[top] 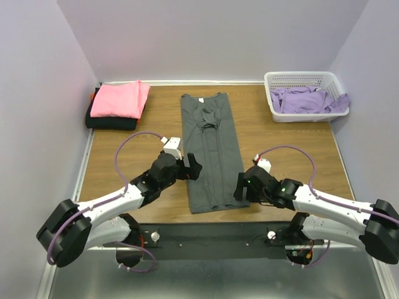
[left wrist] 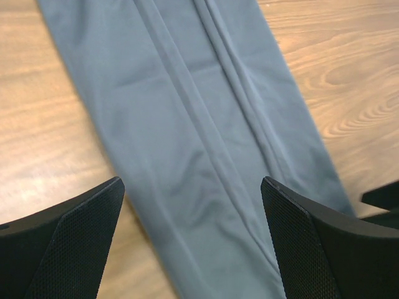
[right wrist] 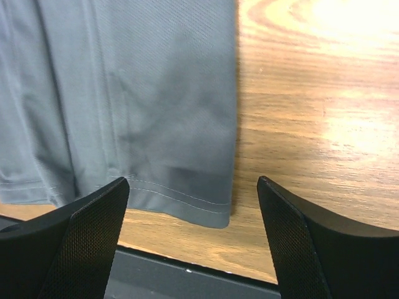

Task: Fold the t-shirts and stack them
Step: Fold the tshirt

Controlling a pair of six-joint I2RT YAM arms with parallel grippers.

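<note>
Overhead view of a wooden table (top: 280, 149) with two robot arms reaching in from the near edge. A grey shirt (top: 209, 149) lies at the centre, already folded lengthwise into a long narrow strip, collar at the far end and hem (right wrist: 181, 208) near the arms. The left gripper (top: 192, 167) hovers at the strip's left edge, fingers spread wide and holding nothing. The right gripper (top: 240, 187) sits by the near right corner, jaws also wide and empty, with the hem corner lying between its fingers in the wrist view. At far left a folded pink shirt (top: 120, 99) rests on a black shirt (top: 109, 123). At far right a basket (top: 299, 78) holds lavender shirts (top: 305, 99). The likely step is the crosswise fold: each gripper should pinch a hem corner through every layer, the left moving nearer the hem first, then both lift evenly and lay the hem at the collar, edges aligned.
</note>
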